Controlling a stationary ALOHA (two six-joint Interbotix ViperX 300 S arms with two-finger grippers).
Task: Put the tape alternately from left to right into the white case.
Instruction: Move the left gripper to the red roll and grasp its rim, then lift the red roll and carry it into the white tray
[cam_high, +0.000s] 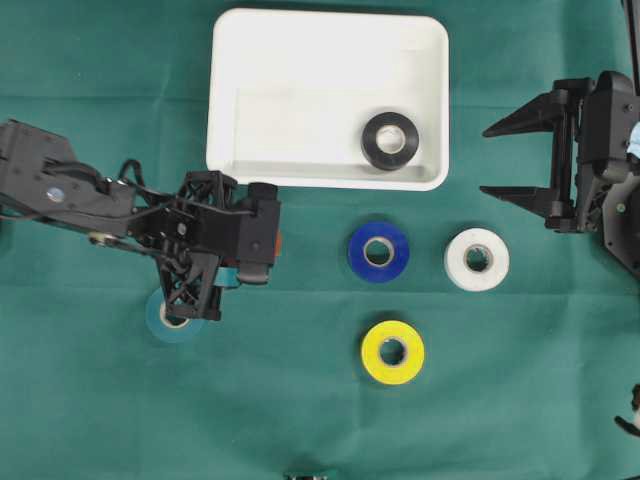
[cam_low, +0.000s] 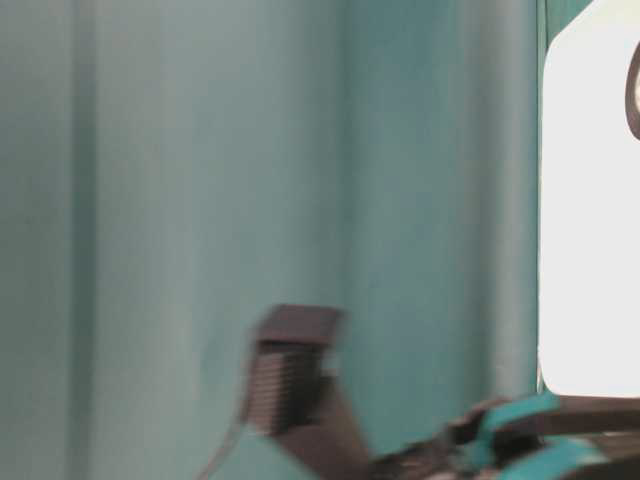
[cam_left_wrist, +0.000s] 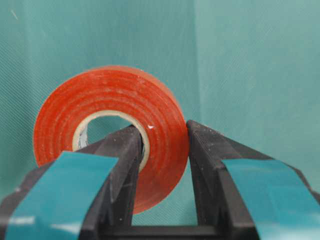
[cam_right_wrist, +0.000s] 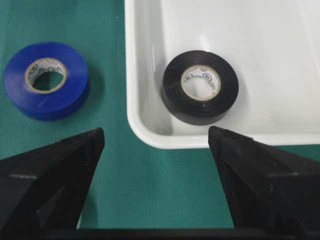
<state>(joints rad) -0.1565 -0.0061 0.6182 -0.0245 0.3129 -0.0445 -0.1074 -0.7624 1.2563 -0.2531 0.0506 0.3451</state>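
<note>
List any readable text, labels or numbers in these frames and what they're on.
None can be read.
Black tape roll: small printed marks on its pale core, too small to read.
Blue tape roll: small round marks on its core, blurred.
White case, other rolls and both grippers: no text visible.

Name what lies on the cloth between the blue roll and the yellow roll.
Nothing: in the overhead view only bare green cloth separates the blue roll from the yellow roll.
</note>
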